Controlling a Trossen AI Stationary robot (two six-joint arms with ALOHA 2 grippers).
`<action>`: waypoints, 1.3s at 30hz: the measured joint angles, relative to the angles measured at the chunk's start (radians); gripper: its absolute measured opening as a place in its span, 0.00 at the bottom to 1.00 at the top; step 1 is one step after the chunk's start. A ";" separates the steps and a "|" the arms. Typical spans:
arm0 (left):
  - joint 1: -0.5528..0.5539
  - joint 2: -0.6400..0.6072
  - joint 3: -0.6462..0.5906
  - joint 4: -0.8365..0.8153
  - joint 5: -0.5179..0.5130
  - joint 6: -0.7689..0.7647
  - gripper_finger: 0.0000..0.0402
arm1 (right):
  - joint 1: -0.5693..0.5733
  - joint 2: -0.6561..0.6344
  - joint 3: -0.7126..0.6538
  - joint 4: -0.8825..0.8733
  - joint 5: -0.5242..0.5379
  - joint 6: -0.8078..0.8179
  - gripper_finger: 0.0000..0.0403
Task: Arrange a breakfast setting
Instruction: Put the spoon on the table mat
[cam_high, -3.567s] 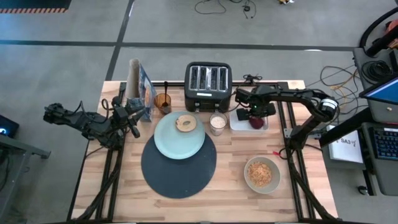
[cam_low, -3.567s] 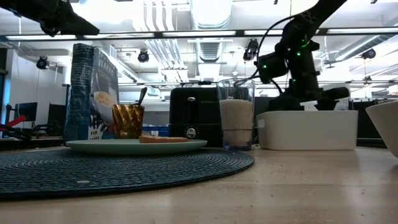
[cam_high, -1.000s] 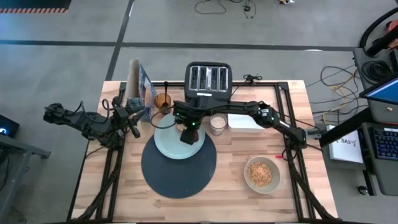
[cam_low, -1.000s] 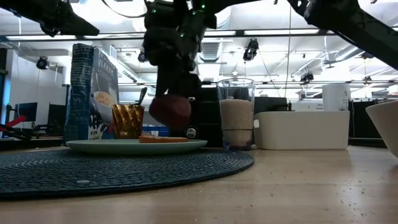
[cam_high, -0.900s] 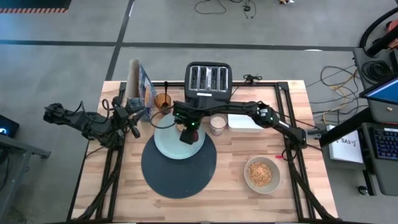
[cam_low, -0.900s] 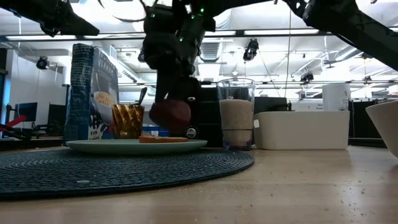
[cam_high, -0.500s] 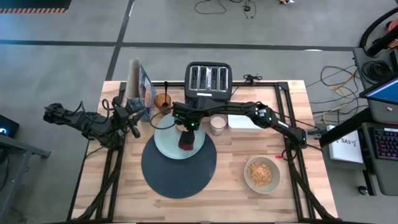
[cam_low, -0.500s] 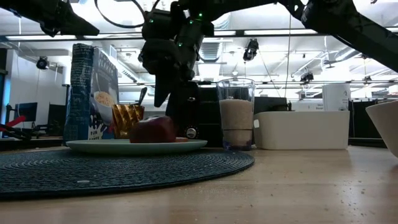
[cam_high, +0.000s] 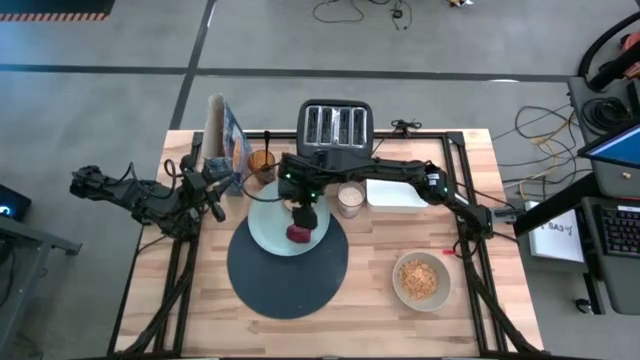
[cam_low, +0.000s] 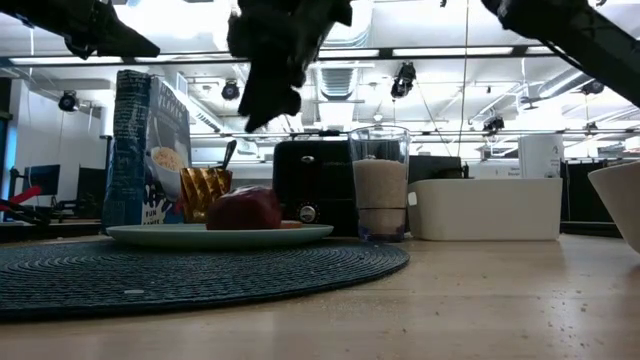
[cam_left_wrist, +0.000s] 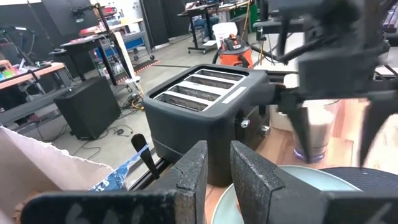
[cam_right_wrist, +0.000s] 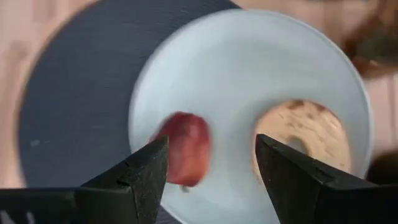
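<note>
The dark-red fruit (cam_high: 298, 234) (cam_low: 245, 210) (cam_right_wrist: 185, 157) lies on the pale mint plate (cam_high: 265, 225) (cam_low: 150, 235), which sits on the far part of the round dark-blue placemat (cam_high: 288, 275). The bagel (cam_right_wrist: 303, 134) lies on the same plate, beside the fruit. My right gripper (cam_high: 303, 214) (cam_low: 268, 100) (cam_right_wrist: 211, 177) hangs open a little above the fruit and touches nothing. A milk glass (cam_high: 350, 200) stands right of the plate, and a beige bowl (cam_high: 421, 280) at the near right. My left gripper (cam_high: 215, 190) (cam_left_wrist: 219, 177) waits shut at the table's left edge.
A black toaster (cam_high: 335, 128) stands at the far edge behind the plate. A white tray (cam_high: 397, 195) is right of the glass. A cereal box (cam_high: 228, 150) and an amber cup (cam_high: 262, 163) with a dark handle in it stand at the far left.
My right gripper has brought the dark-red fruit down onto the plate, opened and let it go, then risen above it while rolling its wrist. The fruit now rests on the plate beside the bagel.
</note>
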 joint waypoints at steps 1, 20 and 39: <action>0.000 0.000 0.000 0.000 0.000 -0.004 0.13 | 0.006 -0.005 -0.002 0.001 -0.021 -0.019 0.56; 0.000 0.037 0.000 0.004 0.000 -0.227 0.13 | 0.046 -0.358 -0.520 0.299 -0.112 -0.169 0.54; 0.000 0.146 0.000 0.153 -0.006 -0.254 0.13 | -0.048 -0.959 -1.372 1.203 0.044 -0.146 0.54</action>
